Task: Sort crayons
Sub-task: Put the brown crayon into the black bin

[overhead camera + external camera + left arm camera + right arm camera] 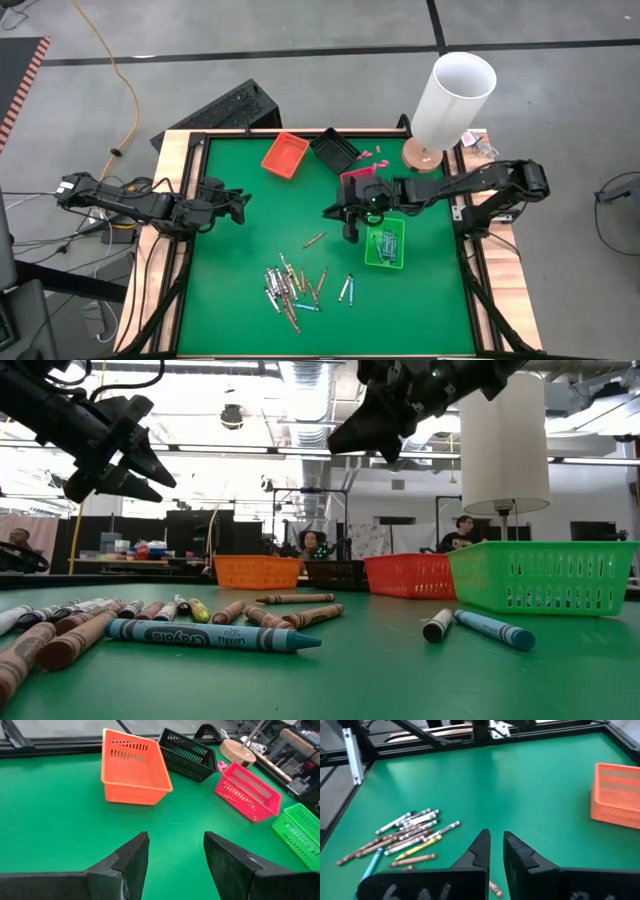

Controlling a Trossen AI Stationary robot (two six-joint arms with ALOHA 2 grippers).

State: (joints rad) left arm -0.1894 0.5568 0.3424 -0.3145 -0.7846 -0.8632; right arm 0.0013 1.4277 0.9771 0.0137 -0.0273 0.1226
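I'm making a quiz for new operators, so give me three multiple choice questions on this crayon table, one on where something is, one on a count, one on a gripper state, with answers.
1. Where is the main heap of crayons?
A. in the orange tray
B. loose on the green mat
C. in the black tray

2. How many plastic trays are on the table?
A. two
B. four
C. six

3. How does the left gripper stand?
A. open and empty
B. shut on a crayon
C. shut on a tray

Answers: 1 B, the high view shows them scattered on the green mat. 2 B, orange tray, black tray, red tray and green tray. 3 A, its fingers stand apart with nothing between.
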